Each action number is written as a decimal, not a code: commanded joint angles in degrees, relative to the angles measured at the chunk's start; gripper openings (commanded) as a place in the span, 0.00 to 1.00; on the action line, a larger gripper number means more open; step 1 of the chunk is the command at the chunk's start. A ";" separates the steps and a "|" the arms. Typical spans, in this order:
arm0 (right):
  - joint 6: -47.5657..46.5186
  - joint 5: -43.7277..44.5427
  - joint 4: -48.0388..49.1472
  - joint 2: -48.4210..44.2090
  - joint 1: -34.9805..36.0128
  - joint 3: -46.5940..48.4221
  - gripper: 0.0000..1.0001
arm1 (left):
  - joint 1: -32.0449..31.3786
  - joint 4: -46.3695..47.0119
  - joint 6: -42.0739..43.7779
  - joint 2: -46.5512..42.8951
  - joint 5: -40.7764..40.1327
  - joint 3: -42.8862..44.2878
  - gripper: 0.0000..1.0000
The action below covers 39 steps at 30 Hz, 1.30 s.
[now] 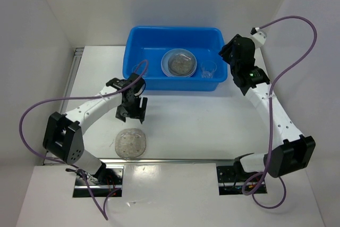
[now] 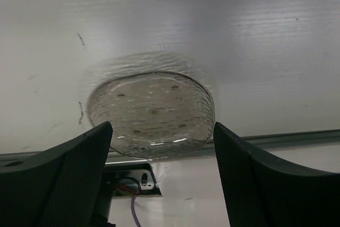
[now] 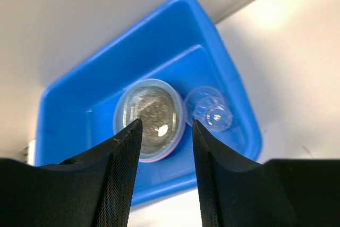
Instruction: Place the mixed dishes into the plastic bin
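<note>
The plastic bin (image 1: 159, 82) stands at the back middle of the table. In it lies a stack of plates with a translucent speckled plate (image 1: 179, 62) on top, blue and pink rims showing under it, and a clear cup (image 1: 208, 69) to its right. Another translucent speckled plate (image 1: 130, 143) lies on the table near the front edge. My left gripper (image 1: 132, 111) is open and empty just behind that plate (image 2: 151, 111). My right gripper (image 1: 228, 57) is open and empty above the bin's right end, over the bin (image 3: 79, 115), the stack (image 3: 151, 118) and the cup (image 3: 212, 111).
White walls close in the table on the left, back and right. A metal rail (image 1: 170, 160) runs along the front edge, with a cable slot (image 2: 127, 182) just past the plate. Purple cables (image 1: 297, 62) loop off both arms.
</note>
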 commanded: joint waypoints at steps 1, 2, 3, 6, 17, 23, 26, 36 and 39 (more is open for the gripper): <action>-1.89 1.55 1.08 -3.04 -1.29 -2.06 0.48 | -1.78 1.33 -6.42 -2.46 4.58 -3.17 0.84; -1.89 0.94 1.08 -3.56 -1.29 -2.67 0.48 | -1.79 2.99 -7.40 -3.08 5.28 -5.53 0.84; -1.89 0.93 1.08 -3.56 -1.29 -3.37 0.50 | -1.79 3.96 -8.11 -3.09 5.80 -6.69 0.84; -1.89 -0.12 1.08 -4.27 -1.29 -3.91 0.50 | -1.79 9.32 -8.82 -3.09 11.77 -9.85 0.80; -1.36 -0.74 0.56 -5.58 -1.29 -6.19 0.51 | -12.93 12.23 -13.56 1.92 6.35 -12.85 0.58; -0.84 -1.26 0.03 -6.73 -1.29 -8.12 0.51 | -16.02 11.00 -21.55 3.15 -3.67 -12.85 0.48; -0.83 -1.79 0.03 -7.43 -1.29 -8.82 0.51 | -16.02 11.00 -25.07 3.15 -5.52 -13.37 0.38; -0.30 -1.79 -0.50 -10.24 -1.29 -11.55 0.51 | -20.24 10.92 -32.19 8.69 -11.05 -16.19 0.26; -0.30 -1.79 -0.50 -10.77 -1.29 -12.17 0.51 | -20.77 10.92 -33.86 9.22 -11.77 -16.19 0.18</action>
